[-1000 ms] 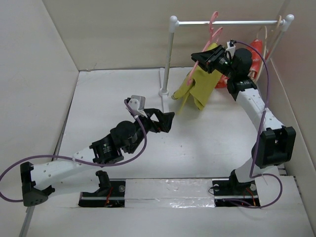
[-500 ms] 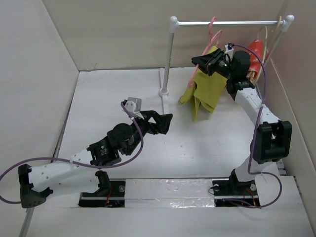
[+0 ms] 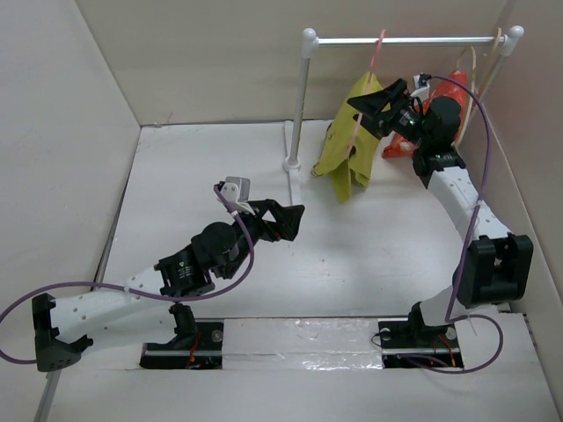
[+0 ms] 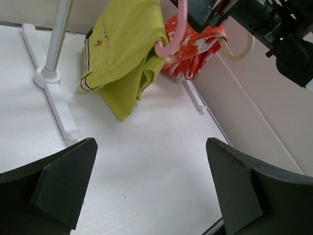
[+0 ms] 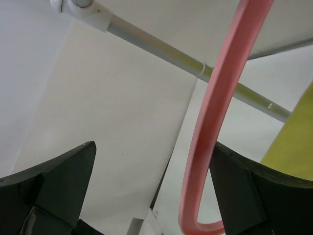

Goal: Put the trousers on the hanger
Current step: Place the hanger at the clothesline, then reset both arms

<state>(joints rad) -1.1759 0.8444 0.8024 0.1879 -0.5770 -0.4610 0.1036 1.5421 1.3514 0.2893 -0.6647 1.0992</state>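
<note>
Left of centre in the top view, the left gripper [image 3: 292, 221] hovers over the white table [image 3: 193, 176], its fingers spread and holding nothing. To its right stands the clothes rack [image 3: 302, 97]. In the upper right, the mustard trousers [image 3: 346, 154] hang draped on the pink hanger [image 3: 376, 54], whose hook reaches the rail. The right gripper [image 3: 374, 97] has its fingers apart on either side of the hanger's side bar. A red patterned garment [image 3: 395, 148] hangs just beside it.

Overhead looks down; wrists share hanger [image 5: 208, 122], right seemingly very close.
</note>
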